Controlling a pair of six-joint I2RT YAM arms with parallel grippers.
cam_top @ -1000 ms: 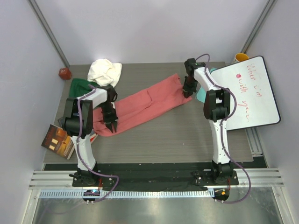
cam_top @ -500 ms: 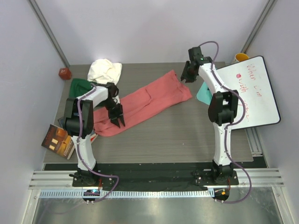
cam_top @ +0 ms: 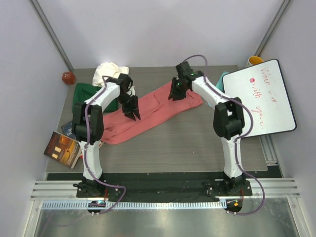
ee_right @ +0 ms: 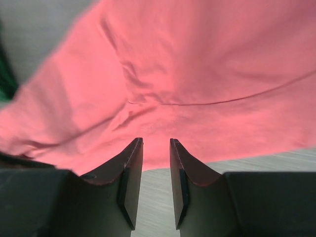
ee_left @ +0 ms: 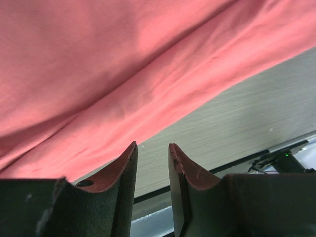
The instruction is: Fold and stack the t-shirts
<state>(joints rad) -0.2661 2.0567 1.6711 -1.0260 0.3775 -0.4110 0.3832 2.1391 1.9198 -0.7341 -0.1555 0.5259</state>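
A salmon-pink t-shirt lies stretched out diagonally across the table, from front left to back right. My left gripper hovers over its left-middle part, open and empty; in the left wrist view that gripper sits over the pink cloth's near edge. My right gripper is over the shirt's right part, open and empty, its tips well above the pink cloth. A cream-white t-shirt lies bunched at the back left, and a dark green t-shirt lies just in front of it.
Glossy books hang over the table's left front edge. A whiteboard leans at the right, with a teal object and a yellow cup near it. A small red object sits at the back left corner.
Both grippers have let go of the pink shirt's ends and opened. The left arm has swung back and to the right, the right arm to the left, both over the shirt.
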